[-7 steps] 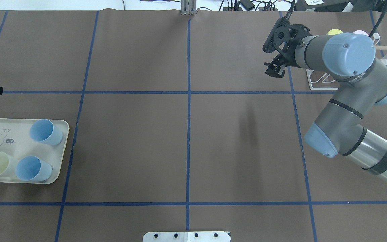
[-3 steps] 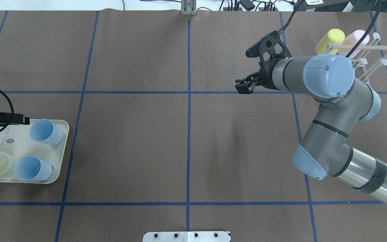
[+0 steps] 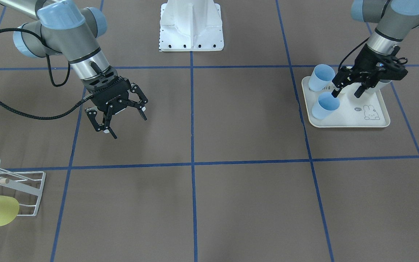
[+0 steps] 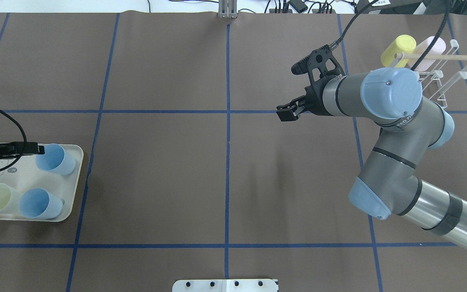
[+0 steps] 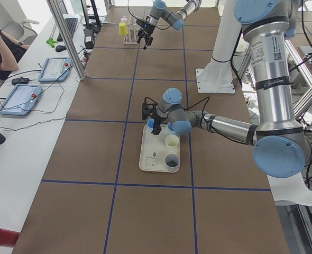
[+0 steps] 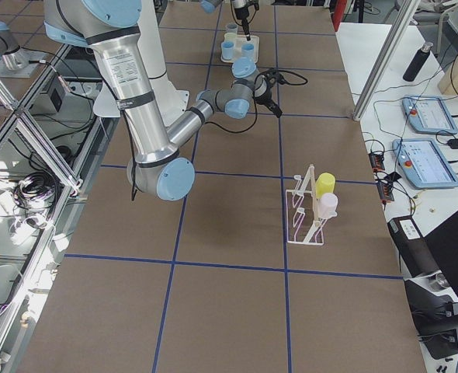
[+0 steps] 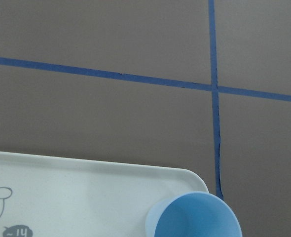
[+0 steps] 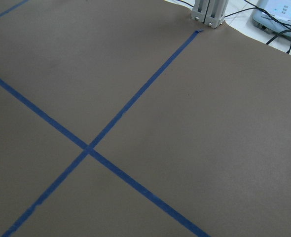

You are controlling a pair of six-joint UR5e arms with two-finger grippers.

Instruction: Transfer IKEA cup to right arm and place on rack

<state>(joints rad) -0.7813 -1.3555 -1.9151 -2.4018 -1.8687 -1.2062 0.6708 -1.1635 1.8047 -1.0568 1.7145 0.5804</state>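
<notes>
Left gripper (image 3: pixel 346 93), jaws wide, hovered over the tray (image 3: pixel 347 117) beside a blue cup (image 3: pixel 325 105) standing on it; right gripper (image 3: pixel 126 125), wide and empty, and rack (image 3: pixel 15 184) lay well away from the tray.

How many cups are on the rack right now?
2. A yellow cup and a pink cup sit side by side at the end of the rack farthest from the robot, the yellow one nearer the table's middle. None appears hidden.
</notes>
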